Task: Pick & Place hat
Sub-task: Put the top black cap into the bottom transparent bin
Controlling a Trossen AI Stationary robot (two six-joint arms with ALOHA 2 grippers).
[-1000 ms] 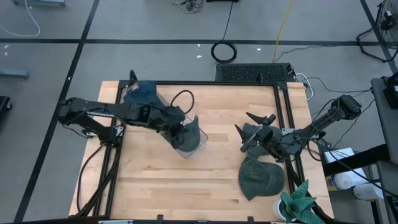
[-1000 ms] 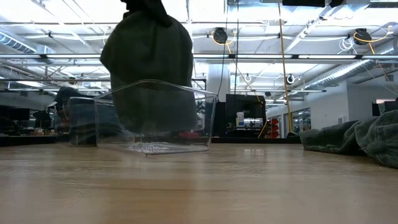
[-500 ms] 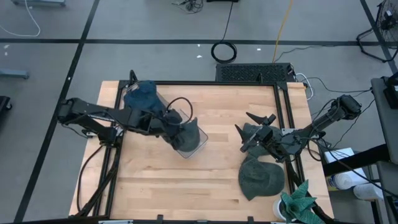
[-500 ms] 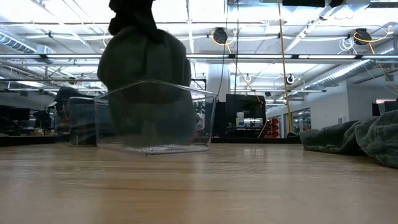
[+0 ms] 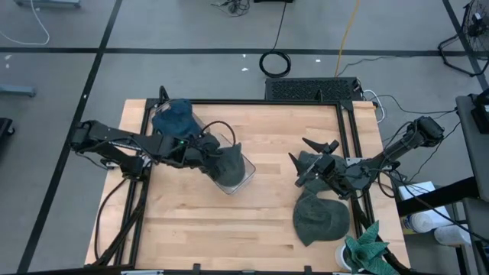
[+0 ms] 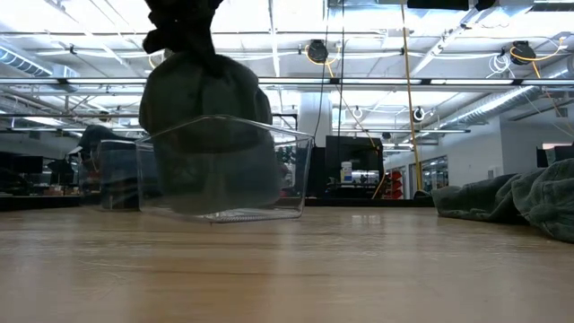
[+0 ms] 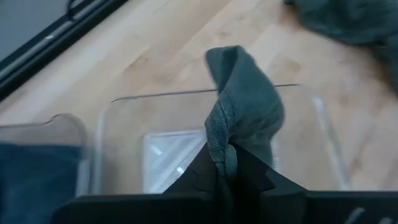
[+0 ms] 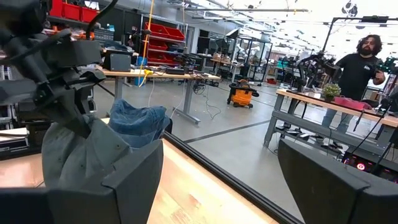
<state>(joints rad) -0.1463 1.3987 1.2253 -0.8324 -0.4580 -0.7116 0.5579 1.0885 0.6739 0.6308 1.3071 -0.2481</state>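
Now lower, hat [image 6: 204, 135] sunk into bin [image 6: 224, 170]

The left claw [image 5: 218, 156] is reaching toward mid-counter, fingers pinched closed; the right claw [image 5: 309, 162] is hovering at the right, fingers spread wide.

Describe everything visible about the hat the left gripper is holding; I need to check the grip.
The hat is dark grey-green soft woven fabric with a stitched seam, bunched and hanging limp. The left gripper is shut on a pinched fold at its top. Its lower part hangs inside the clear plastic bin on the wooden table; the upper part rises above the rim. Whether it touches the bin's floor cannot be told.
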